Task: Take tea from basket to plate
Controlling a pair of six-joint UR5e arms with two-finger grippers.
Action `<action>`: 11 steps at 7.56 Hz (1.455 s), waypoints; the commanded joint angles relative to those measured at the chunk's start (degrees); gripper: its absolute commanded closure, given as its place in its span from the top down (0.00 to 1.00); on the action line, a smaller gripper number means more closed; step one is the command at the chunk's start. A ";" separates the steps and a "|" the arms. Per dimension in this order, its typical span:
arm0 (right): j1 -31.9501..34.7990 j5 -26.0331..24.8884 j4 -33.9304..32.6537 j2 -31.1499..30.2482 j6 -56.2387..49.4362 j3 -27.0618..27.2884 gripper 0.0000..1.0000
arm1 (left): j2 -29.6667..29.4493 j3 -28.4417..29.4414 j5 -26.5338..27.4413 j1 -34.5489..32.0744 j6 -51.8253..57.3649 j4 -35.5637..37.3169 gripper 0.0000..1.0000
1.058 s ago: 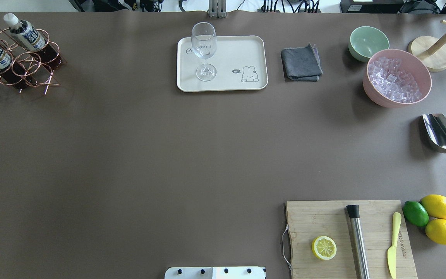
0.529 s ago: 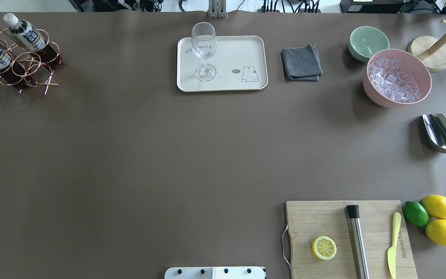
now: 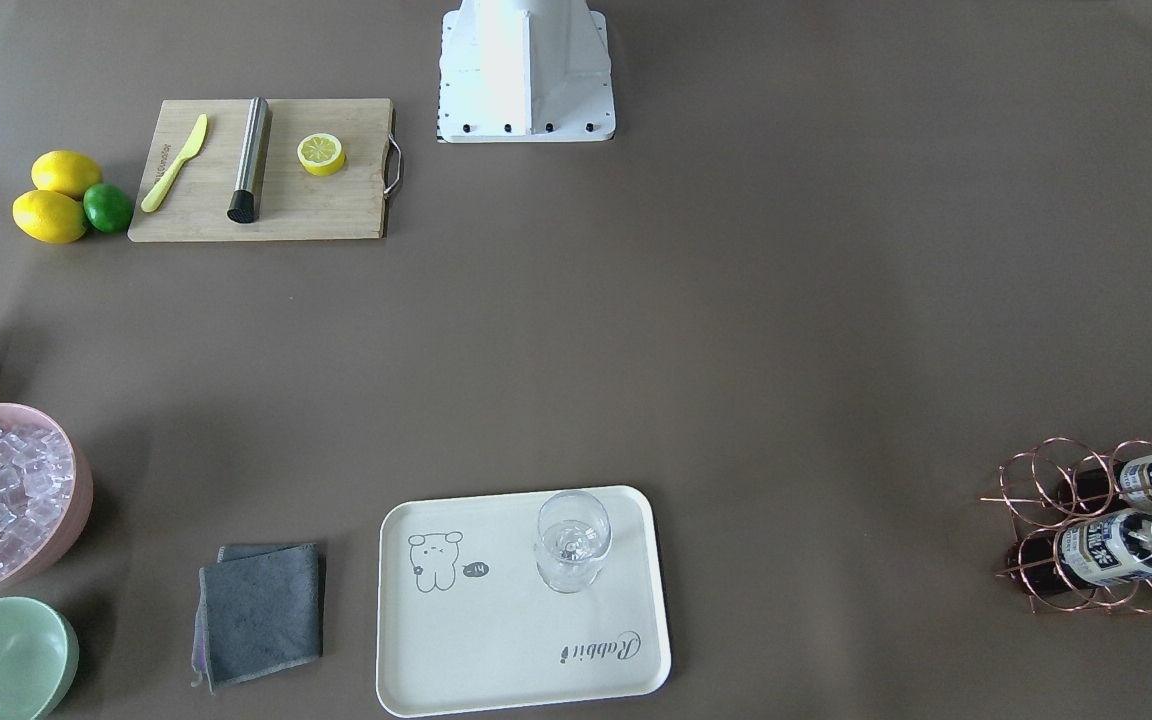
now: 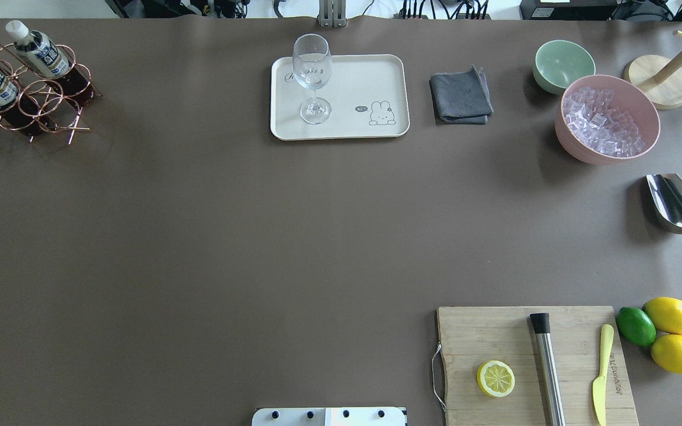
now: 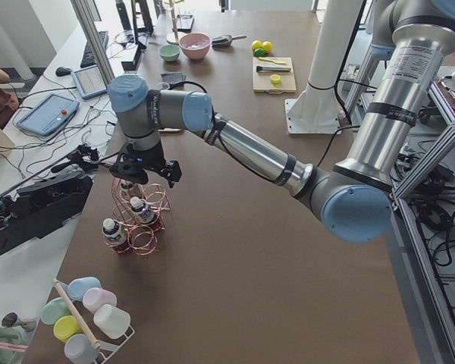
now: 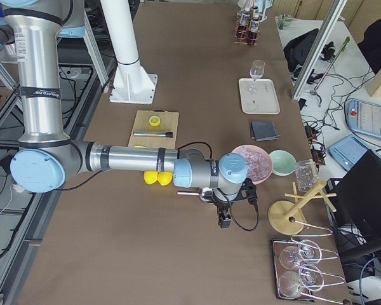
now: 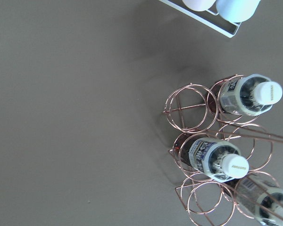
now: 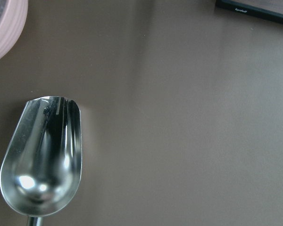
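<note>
Brown tea (image 7: 212,157) sits in copper basket (image 7: 183,108) w/ 2 more btls, none out yet. Plate (image 4: 364,77) has just a glass (image 4: 312,71). Left gripper (image 5: 142,170) hangs over basket; right gripper (image 6: 223,219) nr scoop (image 8: 42,160). Left is open; can't tell if right is. Grab, lift & carry all left to do.

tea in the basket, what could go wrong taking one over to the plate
The tea bottles stand close together in the rings of the basket, under its wire handle; a grasp could snag wire or knock a neighbour. The wire basket might lift with the bottle. On the plate a glass stands upright; setting down near it could tip it.
</note>
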 commanded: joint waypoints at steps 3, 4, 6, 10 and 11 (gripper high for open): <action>0.00 0.00 0.00 0.04 0.05 0.13 1.00 | -12.04 18.21 -0.01 -0.26 -0.66 -4.07 0.97; 0.00 0.00 0.00 -0.05 0.05 0.05 1.00 | -12.48 19.88 -0.01 0.87 -2.32 -6.71 0.97; 0.00 -0.09 0.00 -0.05 -0.04 0.04 1.00 | -12.48 22.17 -0.01 3.25 -6.63 -12.86 0.97; 0.00 0.00 0.00 -0.14 0.05 0.22 1.00 | -12.48 25.87 -0.01 4.49 -7.79 -18.68 0.97; 0.00 0.00 0.00 -0.14 0.05 0.22 1.00 | -12.48 26.04 -0.01 4.49 -7.79 -18.77 0.96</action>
